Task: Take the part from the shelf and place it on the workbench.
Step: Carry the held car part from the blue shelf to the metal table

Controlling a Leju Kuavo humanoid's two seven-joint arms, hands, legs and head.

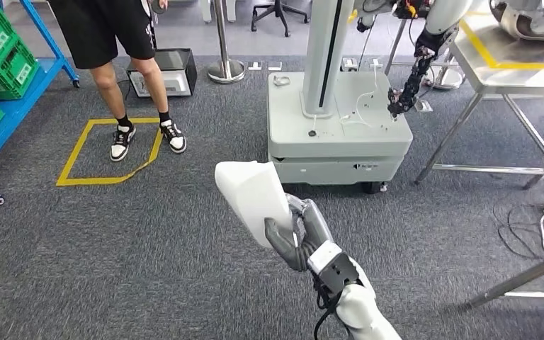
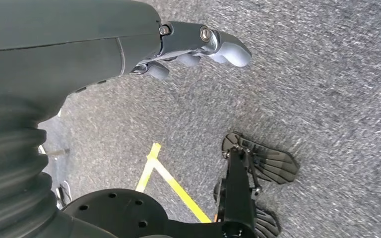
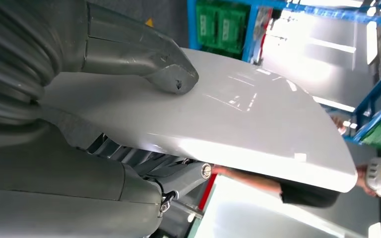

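Surface finish, as observed

The part (image 3: pixel 238 119) is smooth, glossy white plastic (light streaks across it); right hand (image 1: pixel 299 237) matt grey plastic; floor (image 1: pixel 113 241) rough grey carpet; the tabletop (image 1: pixel 510 42) brushed metal; crates (image 1: pixel 0 49) green plastic.

We see our right arm (image 1: pixel 365 312) as a glossy white shell with a dark wrist block, a white band and a black cable beside it. Our right hand (image 1: pixel 299 234) is matte grey, its thick thumb (image 3: pixel 144 57) chipped at the tip. Our left hand (image 2: pixel 198 47) has a dark grey ribbed cover, silver screw heads and pale grey fingertips (image 2: pixel 233 52)
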